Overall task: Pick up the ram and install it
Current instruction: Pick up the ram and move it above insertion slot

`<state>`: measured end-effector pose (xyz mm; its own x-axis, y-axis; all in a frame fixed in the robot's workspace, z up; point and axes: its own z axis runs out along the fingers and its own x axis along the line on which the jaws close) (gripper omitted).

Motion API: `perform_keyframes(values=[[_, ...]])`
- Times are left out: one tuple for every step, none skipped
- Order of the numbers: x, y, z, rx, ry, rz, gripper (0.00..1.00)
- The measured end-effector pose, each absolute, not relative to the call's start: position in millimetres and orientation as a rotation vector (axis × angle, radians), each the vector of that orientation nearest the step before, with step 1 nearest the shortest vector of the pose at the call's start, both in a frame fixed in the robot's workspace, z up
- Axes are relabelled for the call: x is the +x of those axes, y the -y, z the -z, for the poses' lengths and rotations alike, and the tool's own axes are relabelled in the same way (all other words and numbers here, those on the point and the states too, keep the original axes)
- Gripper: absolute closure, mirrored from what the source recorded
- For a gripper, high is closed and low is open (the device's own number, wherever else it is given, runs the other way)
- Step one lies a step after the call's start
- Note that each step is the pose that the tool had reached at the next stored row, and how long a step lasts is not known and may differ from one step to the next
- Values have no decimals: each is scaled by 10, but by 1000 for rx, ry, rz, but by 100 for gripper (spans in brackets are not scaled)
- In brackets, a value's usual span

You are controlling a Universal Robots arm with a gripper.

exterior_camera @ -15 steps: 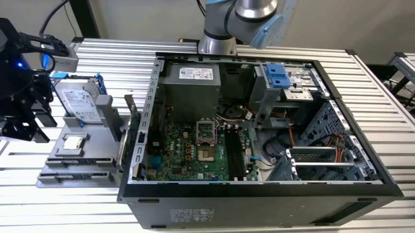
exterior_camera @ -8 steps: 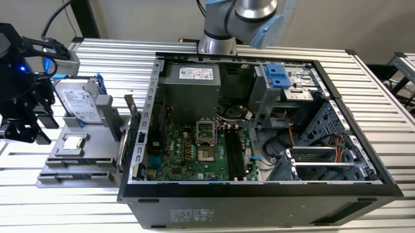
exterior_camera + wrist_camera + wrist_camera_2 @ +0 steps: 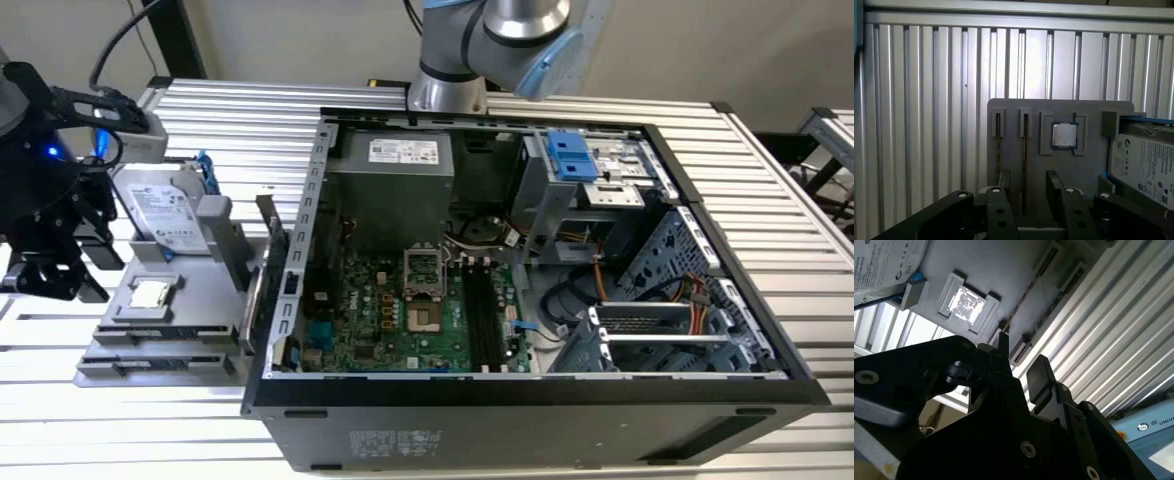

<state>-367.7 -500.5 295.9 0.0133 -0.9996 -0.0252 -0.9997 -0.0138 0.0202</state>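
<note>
The ram [image 3: 1025, 155] shows as a thin edge-on strip standing in a narrow slot of the grey holder tray [image 3: 1094, 112]; the same edge appears in the second wrist view as the ram [image 3: 1021, 302]. A second like strip [image 3: 998, 150] stands in the slot beside it. My gripper [image 3: 1026, 205] is open with nothing between its black fingers [image 3: 1054, 192], and it hovers short of the ram, lined up with its slot. In the exterior view the gripper [image 3: 51, 250] hangs at the exterior view's left of the tray [image 3: 200, 290].
An open computer case [image 3: 534, 395] lies in the middle, with its green motherboard [image 3: 387, 330] and long dark memory slots [image 3: 481, 320] exposed. The tray also carries a silver hard drive [image 3: 167, 210] and a small square processor [image 3: 151, 293]. Ribbed metal table [image 3: 134, 430] lies all around.
</note>
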Motion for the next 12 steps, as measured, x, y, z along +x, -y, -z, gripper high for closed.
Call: perform_keyframes(values=[[-3677,5011,-2950,-2234,-2204,-50,0],[-3677,5018,-2940,-2234,-2204,-50,0],[-3677,5027,-2932,-2234,-2204,-50,0],[-3677,5036,-2923,-2234,-2204,-50,0],[-3677,5045,-2914,-2234,-2204,-50,0],[-3676,5055,-2905,-2234,-2203,-50,0],[-3677,5064,-2895,-2234,-2204,-50,0],[-3676,5072,-2886,-2234,-2204,-50,0],[-3676,5082,-2877,-2234,-2204,-50,0],[-3676,5090,-2867,-2234,-2204,-50,0],[-3676,5098,-2858,-2234,-2204,-50,0],[-3677,5107,-2848,-2234,-2204,-50,0]])
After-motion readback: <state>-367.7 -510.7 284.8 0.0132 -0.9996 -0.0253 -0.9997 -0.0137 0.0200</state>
